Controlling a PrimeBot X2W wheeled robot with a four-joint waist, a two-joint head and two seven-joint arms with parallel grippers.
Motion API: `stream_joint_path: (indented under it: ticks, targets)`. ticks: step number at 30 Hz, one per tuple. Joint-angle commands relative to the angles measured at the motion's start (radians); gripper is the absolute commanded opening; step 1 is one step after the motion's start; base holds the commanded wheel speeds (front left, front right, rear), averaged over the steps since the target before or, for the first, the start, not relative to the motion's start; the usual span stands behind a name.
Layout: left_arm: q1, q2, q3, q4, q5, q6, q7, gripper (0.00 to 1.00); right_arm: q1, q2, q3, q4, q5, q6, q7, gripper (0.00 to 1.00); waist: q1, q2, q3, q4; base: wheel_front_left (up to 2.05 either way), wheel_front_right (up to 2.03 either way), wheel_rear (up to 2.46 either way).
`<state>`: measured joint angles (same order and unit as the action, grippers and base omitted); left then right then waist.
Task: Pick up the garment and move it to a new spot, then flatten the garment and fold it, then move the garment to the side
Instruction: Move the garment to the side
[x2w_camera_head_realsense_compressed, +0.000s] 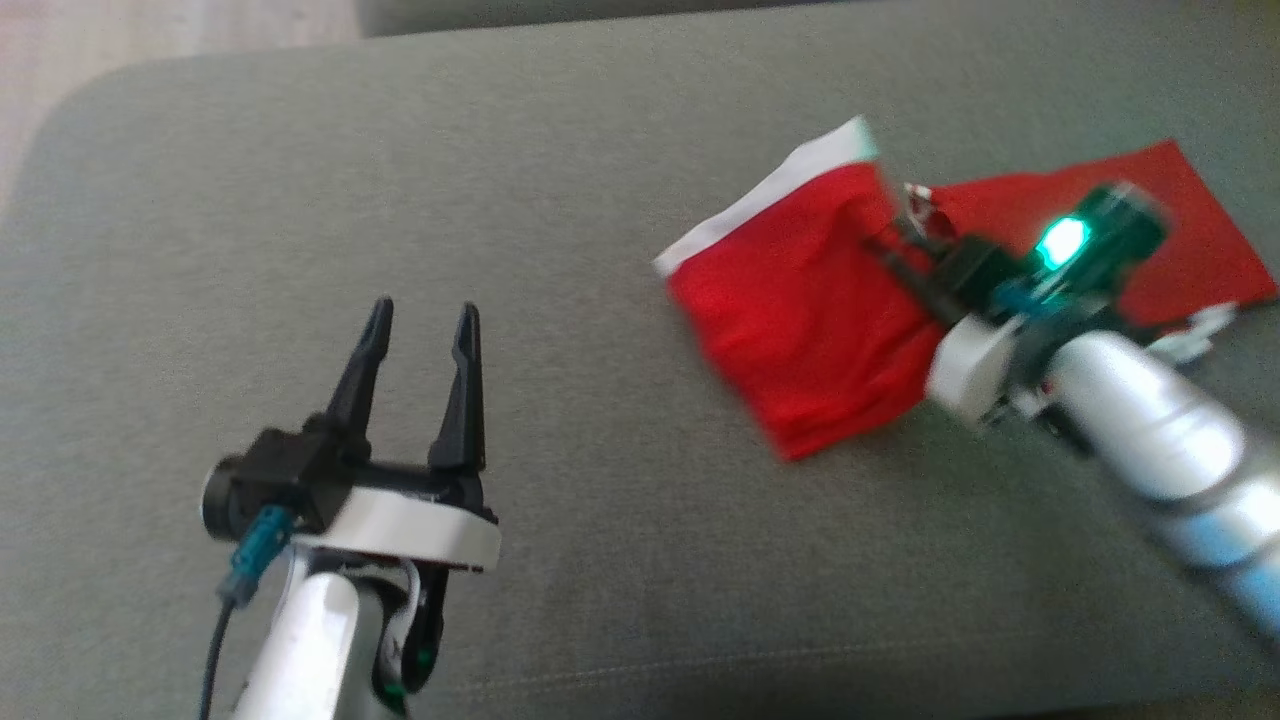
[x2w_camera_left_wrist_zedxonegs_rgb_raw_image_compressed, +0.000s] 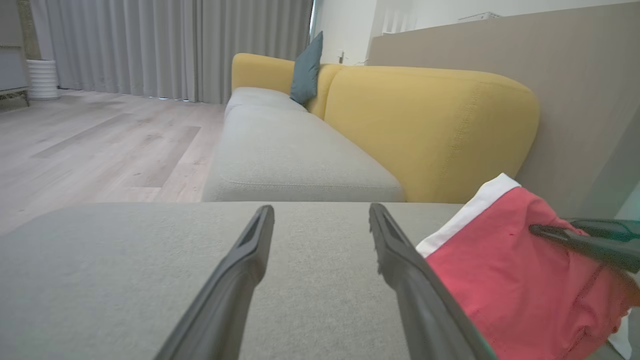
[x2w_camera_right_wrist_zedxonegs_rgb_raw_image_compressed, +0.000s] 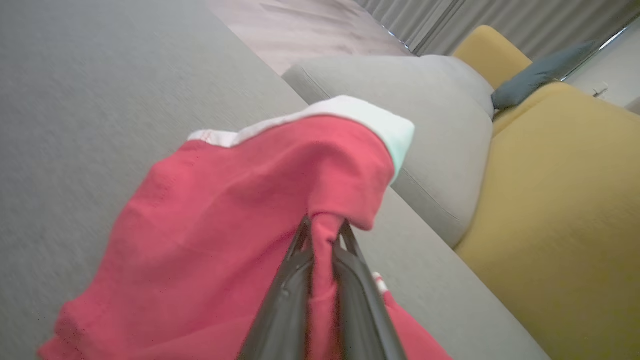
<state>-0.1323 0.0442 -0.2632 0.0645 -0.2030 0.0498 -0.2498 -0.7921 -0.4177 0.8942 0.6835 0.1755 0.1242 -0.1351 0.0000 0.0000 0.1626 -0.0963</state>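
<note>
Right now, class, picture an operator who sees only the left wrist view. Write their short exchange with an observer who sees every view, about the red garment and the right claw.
Operator: Has the right claw caught the garment?
Observer: Yes, it is shut on a pinched fold of red cloth.
Operator: Does cloth continue farther right?
Observer: Yes, a flat red section lies beyond that claw on the grey cushion.
Operator: Is my left claw touching it?
Observer: No, it hangs open, apart, to the garment's left.
</note>
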Motion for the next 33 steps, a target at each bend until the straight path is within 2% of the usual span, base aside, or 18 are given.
stream_joint_path:
  ticks: [1,4,7,15,21,33]
  targets:
    - [-0.061,0.006,0.041,-0.039,0.012,-0.011,-0.012,1.0,-0.056,-0.068,0.027,-0.067,0.036,0.007,0.02,0.0,0.0,0.0,0.052,-0.049,0.0,0.0,0.0]
    - [-0.083,0.006,0.042,-0.038,0.018,-0.024,-0.012,1.0,-0.108,-0.178,0.059,-0.133,0.084,0.007,0.055,0.0,0.0,0.0,0.088,-0.072,0.0,0.0,0.0]
    - [-0.103,0.006,0.04,-0.034,0.023,-0.034,-0.012,1.0,-0.138,-0.254,0.051,-0.158,0.117,0.007,0.082,0.0,0.0,0.0,0.118,-0.081,0.0,0.0,0.0]
    - [-0.145,0.006,0.057,-0.033,0.031,-0.055,-0.012,1.0,-0.149,-0.373,-0.034,-0.156,0.095,0.007,0.159,0.0,0.0,0.0,0.181,-0.082,0.0,0.0,0.0]
    - [-0.165,0.006,0.079,-0.031,0.033,-0.065,-0.012,1.0,-0.139,-0.412,-0.101,-0.178,0.042,0.007,0.218,0.0,0.0,0.0,0.211,-0.085,0.0,0.0,0.0]
    - [-0.213,0.006,0.091,-0.026,0.037,-0.087,-0.012,1.0,-0.018,-0.365,-0.335,-0.254,-0.018,0.007,0.291,0.0,0.0,0.0,0.275,-0.091,0.0,0.0,0.0]
